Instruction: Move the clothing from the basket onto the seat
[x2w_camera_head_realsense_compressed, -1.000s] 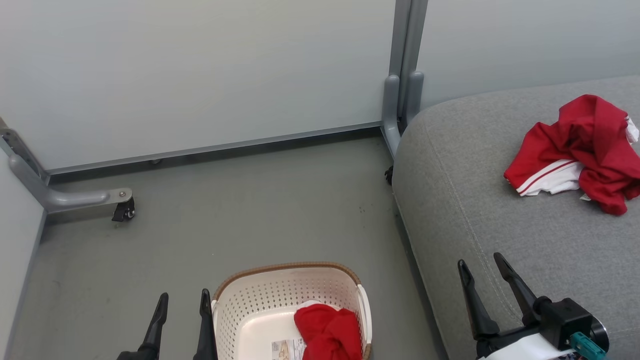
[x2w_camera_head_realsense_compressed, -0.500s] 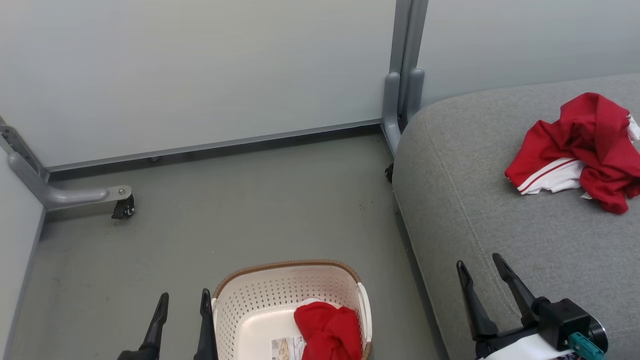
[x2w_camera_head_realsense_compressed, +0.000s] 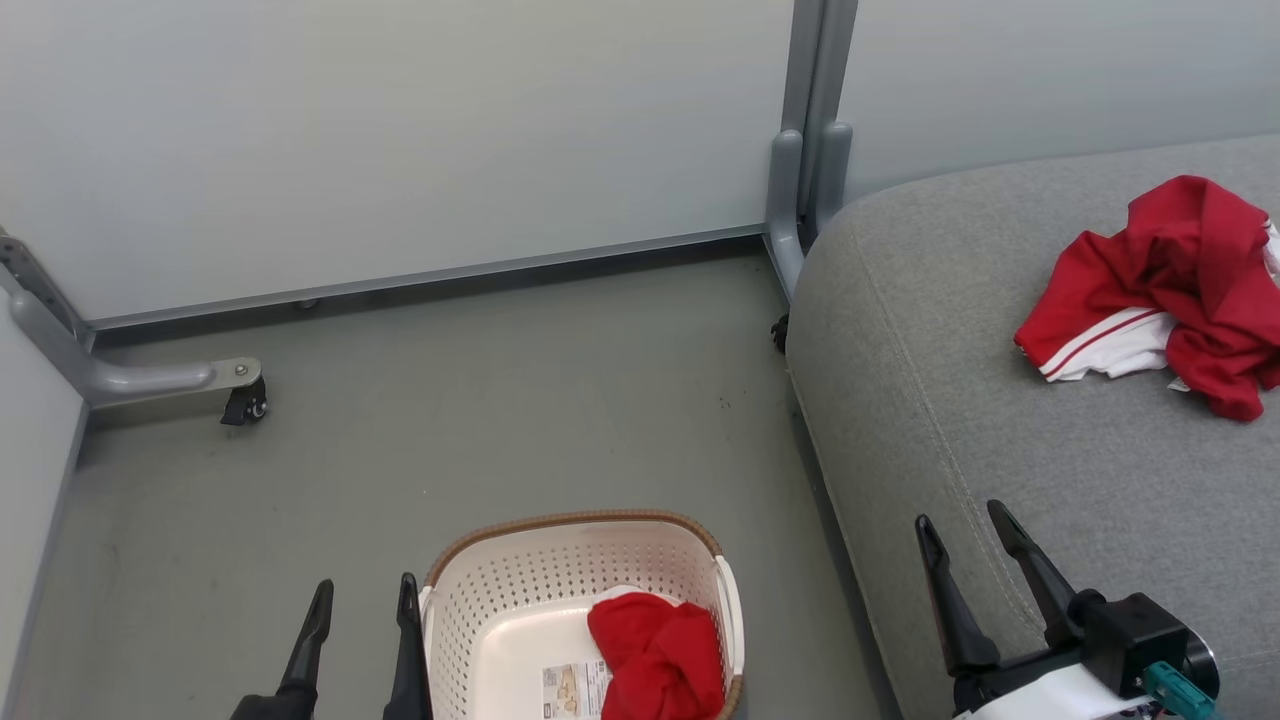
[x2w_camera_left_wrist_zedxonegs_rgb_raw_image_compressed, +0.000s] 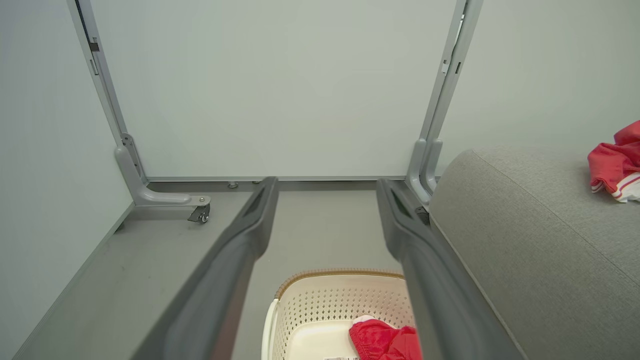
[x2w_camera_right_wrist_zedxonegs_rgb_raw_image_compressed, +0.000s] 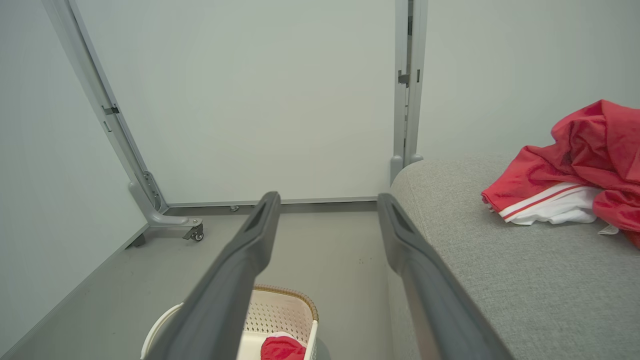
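Left gripper: my left gripper (x2w_camera_head_realsense_compressed: 366, 585) sits low, just beside the basket's left wall, fingers apart with nothing between them.
Right gripper: my right gripper (x2w_camera_head_realsense_compressed: 958, 515) hangs over the near edge of the seat (x2w_camera_head_realsense_compressed: 1000, 430), fingers spread as well, and it's empty.
What just changed: the whole head view has slid. Floor, basket and seat all sit a touch higher in frame than a second ago, while both grippers keep their places in it. I read that as the head tipping down, not as anything on the ground moving.
Basket: the basket (x2w_camera_head_realsense_compressed: 500, 600) stands on the floor (x2w_camera_head_realsense_compressed: 500, 400) right in front of me, and the paper label (x2w_camera_head_realsense_compressed: 568, 690) on its bottom is in plain sight.
Still to move: one balled-up garment (x2w_camera_head_realsense_compressed: 660, 655), red with a sliver of white at its top, lies in the basket's right half against the right wall.
Already across: the delivered garment (x2w_camera_head_realsense_compressed: 1170, 290), red with a white striped panel, lies crumpled at the far right of the seat, well apart from both grippers.
What it means: halfway there, by my reckoning. The tilt brings a little more of the basket's inside into view, which suits lining up the second pick.
Next call: the left gripper is the nearer one, but it has to clear the rim and cross to the far side of the basket.
Watch for: loose fabric snagging on the rim as it lifts.
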